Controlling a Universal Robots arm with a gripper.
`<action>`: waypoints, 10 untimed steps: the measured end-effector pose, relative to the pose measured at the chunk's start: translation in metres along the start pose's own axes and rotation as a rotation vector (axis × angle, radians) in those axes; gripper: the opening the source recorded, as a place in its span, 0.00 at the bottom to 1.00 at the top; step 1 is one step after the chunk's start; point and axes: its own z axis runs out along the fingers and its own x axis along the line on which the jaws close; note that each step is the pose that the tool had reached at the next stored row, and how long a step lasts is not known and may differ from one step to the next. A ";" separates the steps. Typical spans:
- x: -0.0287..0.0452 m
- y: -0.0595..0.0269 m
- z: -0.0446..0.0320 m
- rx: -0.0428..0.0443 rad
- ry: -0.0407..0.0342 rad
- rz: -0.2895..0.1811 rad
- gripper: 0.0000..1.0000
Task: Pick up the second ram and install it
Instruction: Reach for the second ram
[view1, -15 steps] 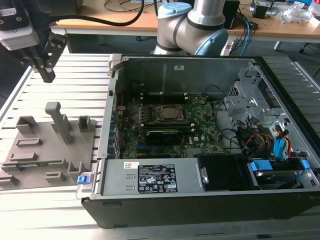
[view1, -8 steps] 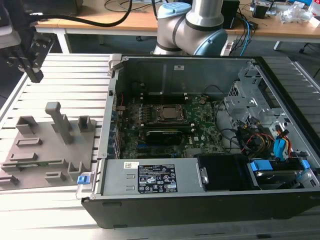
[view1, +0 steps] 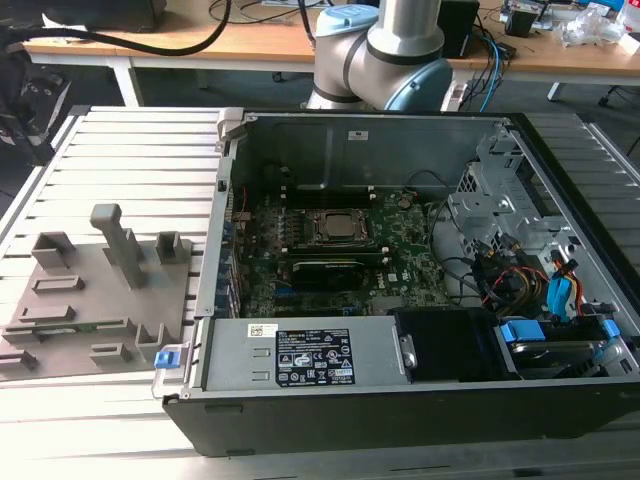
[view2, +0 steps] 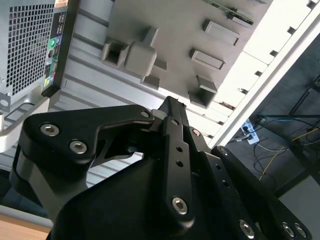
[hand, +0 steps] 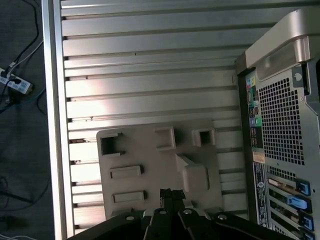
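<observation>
The claw (hand: 171, 193) hangs above the grey fixture plate (hand: 150, 150), fingers pressed together, holding nothing. The second ram (view2: 231, 12) sits slotted in the plate's edge, well apart from the claw.

The exterior view's top edge cuts off my arm (view1: 410, 40). The second wrist view's edge cuts the second ram (view2: 232, 12); in the first wrist view my gripper (hand: 171, 191) hides part of the fixture (hand: 145, 150).

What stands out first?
The black open computer case with its green circuit board sits in the middle of the exterior view. On that view's left, a grey plastic plate of blocks lies on the ribbed metal table. In the first wrist view the robot's black hand points toward it.
</observation>
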 end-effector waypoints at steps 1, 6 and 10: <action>0.0044 -0.0003 -0.0001 0.0000 0.0000 0.000 0.11; 0.0138 -0.0012 -0.0003 0.0001 0.0002 0.000 0.11; 0.0132 -0.0087 -0.0005 0.0000 0.0000 0.000 0.11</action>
